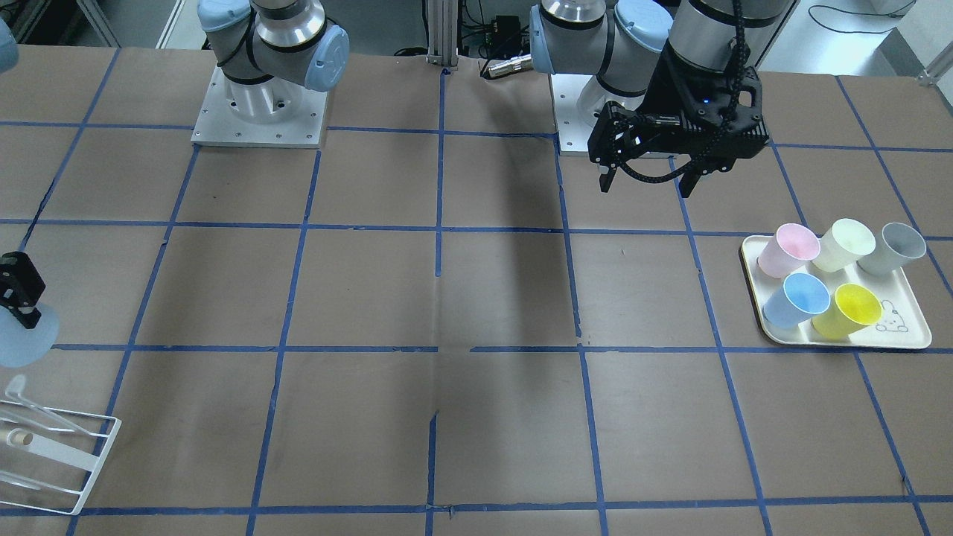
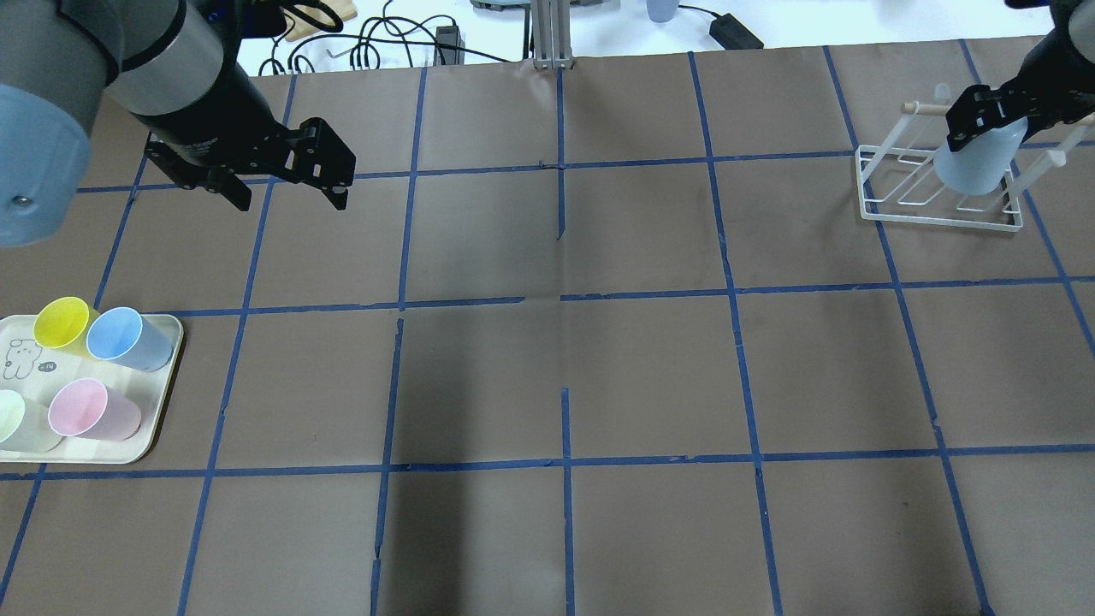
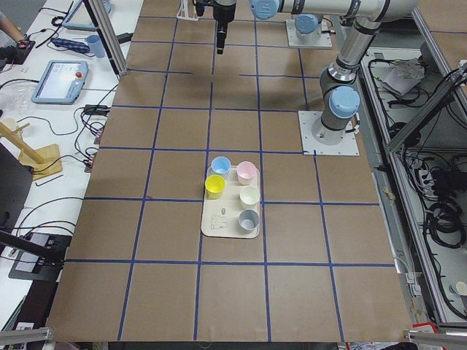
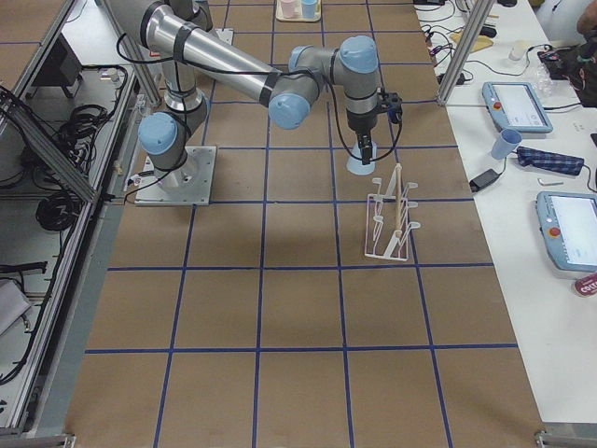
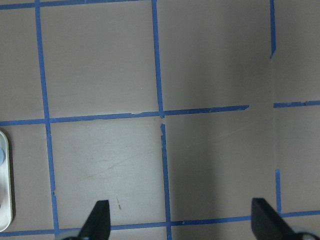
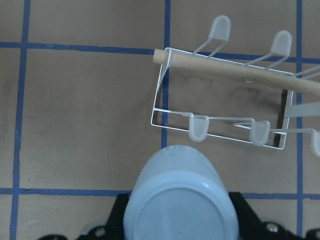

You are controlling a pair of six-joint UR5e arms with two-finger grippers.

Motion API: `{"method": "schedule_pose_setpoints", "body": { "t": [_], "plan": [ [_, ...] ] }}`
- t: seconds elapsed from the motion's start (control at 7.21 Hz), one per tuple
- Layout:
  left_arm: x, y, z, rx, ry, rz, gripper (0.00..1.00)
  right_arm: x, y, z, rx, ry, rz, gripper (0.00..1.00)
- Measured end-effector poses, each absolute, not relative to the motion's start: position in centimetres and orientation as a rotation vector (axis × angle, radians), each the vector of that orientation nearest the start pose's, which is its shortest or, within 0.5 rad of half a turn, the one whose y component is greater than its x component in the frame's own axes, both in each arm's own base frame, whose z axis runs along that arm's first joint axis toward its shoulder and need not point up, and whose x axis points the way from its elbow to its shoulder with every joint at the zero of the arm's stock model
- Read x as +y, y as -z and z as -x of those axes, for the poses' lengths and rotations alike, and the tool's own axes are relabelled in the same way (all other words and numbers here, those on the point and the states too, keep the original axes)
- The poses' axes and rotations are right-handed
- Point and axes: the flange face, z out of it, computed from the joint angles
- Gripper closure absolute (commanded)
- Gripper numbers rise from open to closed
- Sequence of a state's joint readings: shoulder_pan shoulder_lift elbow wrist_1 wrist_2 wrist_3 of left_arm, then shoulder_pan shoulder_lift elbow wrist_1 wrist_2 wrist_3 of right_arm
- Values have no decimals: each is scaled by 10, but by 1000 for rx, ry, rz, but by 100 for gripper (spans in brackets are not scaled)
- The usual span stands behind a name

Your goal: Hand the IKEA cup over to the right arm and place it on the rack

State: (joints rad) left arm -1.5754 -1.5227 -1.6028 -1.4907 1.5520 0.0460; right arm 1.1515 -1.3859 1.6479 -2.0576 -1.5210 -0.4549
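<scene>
The IKEA cup [image 2: 975, 167], pale greyish blue, hangs mouth down in my right gripper [image 2: 992, 115], which is shut on it. The cup [image 6: 177, 200] is held just short of the white wire rack [image 6: 225, 67] and does not touch the prongs. In the front-facing view the cup [image 1: 22, 339] and right gripper [image 1: 18, 298] are at the left edge, above the rack [image 1: 98, 467]. In the right exterior view the cup [image 4: 359, 166] is just behind the rack [image 4: 396, 210]. My left gripper [image 2: 287, 197] is open and empty above the table; it also shows in the front-facing view [image 1: 646, 184] and its own wrist view [image 5: 182, 220].
A cream tray [image 1: 901, 327] with several cups, among them a sky-blue one [image 1: 797, 299] and a grey one [image 1: 893, 249], lies on the left arm's side; it also shows in the overhead view [image 2: 17, 359]. Brown table with a blue tape grid.
</scene>
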Motion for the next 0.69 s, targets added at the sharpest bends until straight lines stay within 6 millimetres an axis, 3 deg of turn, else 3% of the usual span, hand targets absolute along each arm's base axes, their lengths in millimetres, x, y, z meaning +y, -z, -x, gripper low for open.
{"method": "schedule_pose_setpoints", "body": {
  "t": [0.42, 0.69],
  "plan": [
    [-481, -505, 137, 3155, 158, -84, 0, -599, -379, 118, 3168, 375, 63, 62],
    [-481, -505, 138, 3157, 164, -85, 0, -605, -375, 120, 3171, 396, 60, 62]
  ]
}}
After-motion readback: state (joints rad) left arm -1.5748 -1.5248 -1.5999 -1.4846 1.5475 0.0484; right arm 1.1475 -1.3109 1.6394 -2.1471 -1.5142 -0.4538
